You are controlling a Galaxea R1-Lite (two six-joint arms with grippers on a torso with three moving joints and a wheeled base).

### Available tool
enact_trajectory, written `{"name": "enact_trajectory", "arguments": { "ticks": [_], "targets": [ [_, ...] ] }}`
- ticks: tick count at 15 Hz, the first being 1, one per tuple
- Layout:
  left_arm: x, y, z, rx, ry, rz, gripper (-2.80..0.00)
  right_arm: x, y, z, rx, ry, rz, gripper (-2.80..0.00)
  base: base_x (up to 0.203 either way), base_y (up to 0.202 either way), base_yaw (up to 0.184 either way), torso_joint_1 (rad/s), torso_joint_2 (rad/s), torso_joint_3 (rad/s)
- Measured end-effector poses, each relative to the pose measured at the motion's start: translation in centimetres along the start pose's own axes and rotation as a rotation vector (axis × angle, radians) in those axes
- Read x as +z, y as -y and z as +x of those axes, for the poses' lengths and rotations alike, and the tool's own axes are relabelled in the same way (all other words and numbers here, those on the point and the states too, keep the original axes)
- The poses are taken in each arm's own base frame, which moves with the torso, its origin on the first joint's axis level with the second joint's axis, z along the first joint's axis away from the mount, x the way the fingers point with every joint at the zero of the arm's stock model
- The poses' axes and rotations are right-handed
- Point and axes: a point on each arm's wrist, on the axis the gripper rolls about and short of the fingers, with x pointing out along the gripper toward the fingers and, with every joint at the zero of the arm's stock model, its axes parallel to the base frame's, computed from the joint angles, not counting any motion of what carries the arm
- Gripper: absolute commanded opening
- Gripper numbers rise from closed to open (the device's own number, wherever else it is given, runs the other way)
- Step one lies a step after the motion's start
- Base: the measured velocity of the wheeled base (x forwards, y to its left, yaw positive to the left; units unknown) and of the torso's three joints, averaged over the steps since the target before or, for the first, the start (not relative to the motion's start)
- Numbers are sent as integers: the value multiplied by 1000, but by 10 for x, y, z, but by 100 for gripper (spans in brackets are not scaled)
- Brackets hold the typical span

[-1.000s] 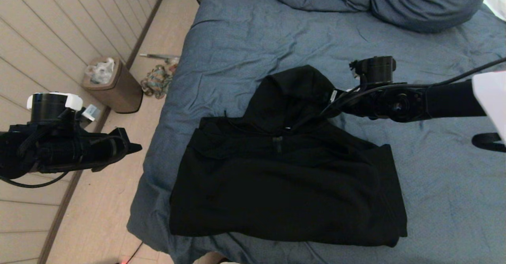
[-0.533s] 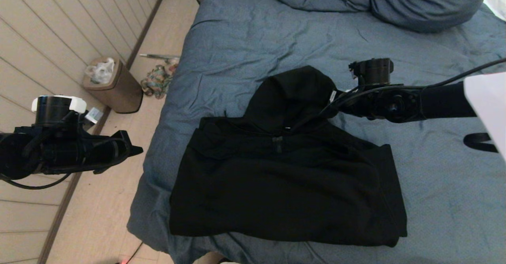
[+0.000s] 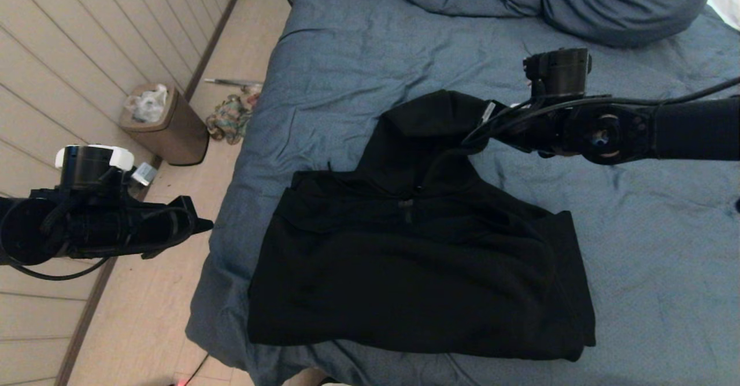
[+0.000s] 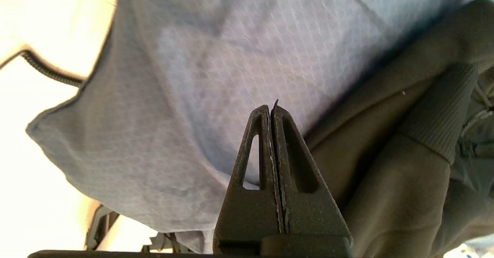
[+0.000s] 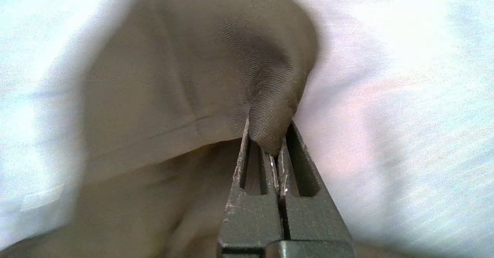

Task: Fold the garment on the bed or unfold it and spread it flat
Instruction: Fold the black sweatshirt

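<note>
The right end effector [image 3: 483,134] pinched the hood of the black garment [image 3: 416,264], raising it off the blue bed [image 3: 358,68] apparently to fold it, while the left end effector [image 3: 196,224] waited clamped empty beside the bed.

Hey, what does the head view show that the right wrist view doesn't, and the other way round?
Only the head view shows the whole garment laid across the bed, the left tool off the bed's edge, and a trash bin on the floor. Only the right wrist view shows the right tool pinching a fold of the hood between its fingers. Both show black fabric on the blue cover.
</note>
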Motion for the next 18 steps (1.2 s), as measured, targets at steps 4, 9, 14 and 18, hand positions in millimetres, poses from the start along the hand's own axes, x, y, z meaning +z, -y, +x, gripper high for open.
{"name": "enact_trajectory", "arguments": {
  "ticks": [4, 9, 14, 18],
  "targets": [
    [-5, 2, 2, -11, -4, 10, -280, -10, -55, -63, 168, -54, -6, -280, 0, 0, 0, 0, 0, 0],
    [-10, 5, 5, -36, 23, 36, -280, -22, -66, -124, 274, -116, -40, -280, 0, 0, 0, 0, 0, 0],
    [-14, 8, 5, -45, 11, 41, -280, -37, -49, -175, 415, -264, -112, -280, 0, 0, 0, 0, 0, 0],
    [-17, 10, 6, -48, 0, 45, -280, -74, -40, -198, 479, -401, -202, -280, 0, 0, 0, 0, 0, 0]
  ]
}}
